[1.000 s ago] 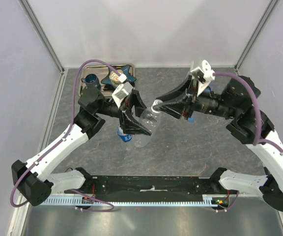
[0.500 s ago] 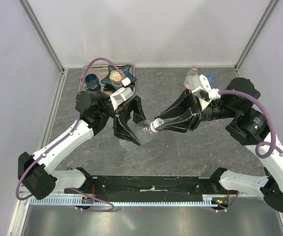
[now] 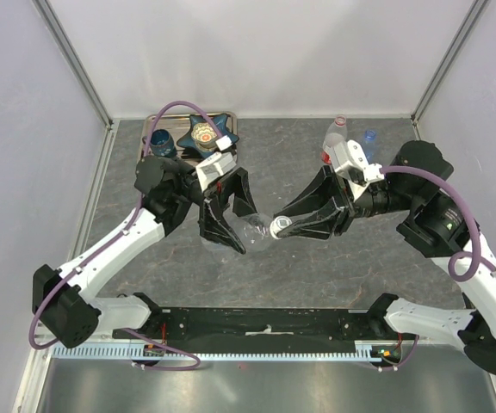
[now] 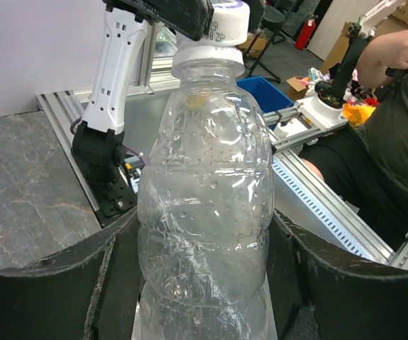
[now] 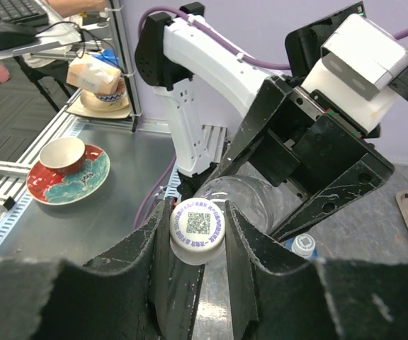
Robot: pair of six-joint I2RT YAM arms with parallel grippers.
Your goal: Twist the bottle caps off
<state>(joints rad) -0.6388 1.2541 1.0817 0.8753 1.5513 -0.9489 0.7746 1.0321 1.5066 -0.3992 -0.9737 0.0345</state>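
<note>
**Rear left.** A metal tray (image 3: 231,138) carries a dark blue mug (image 3: 162,142), whose inside cannot be made out, and a blue star-shaped dish (image 3: 205,132) with a round patterned piece at its centre.

**Centre.** The left gripper (image 4: 204,280) clamps the body of a clear bottle (image 4: 204,177) held above the table, neck toward the right arm. Its walls are see-through, and no contents can be made out. The right gripper (image 3: 281,225) is pressed together on the bottle's white cap (image 5: 198,224), which sits on the neck.

**Rear right.** A red-labelled bottle (image 3: 334,142) and a blue-capped bottle (image 3: 369,136) stand capped near the back wall.

**Setting.** The table (image 3: 334,267) is grey and stone-patterned, enclosed by pale wall panels (image 3: 274,52). Beyond it, a cup and saucer (image 5: 66,166) rest on a metal bench.
</note>
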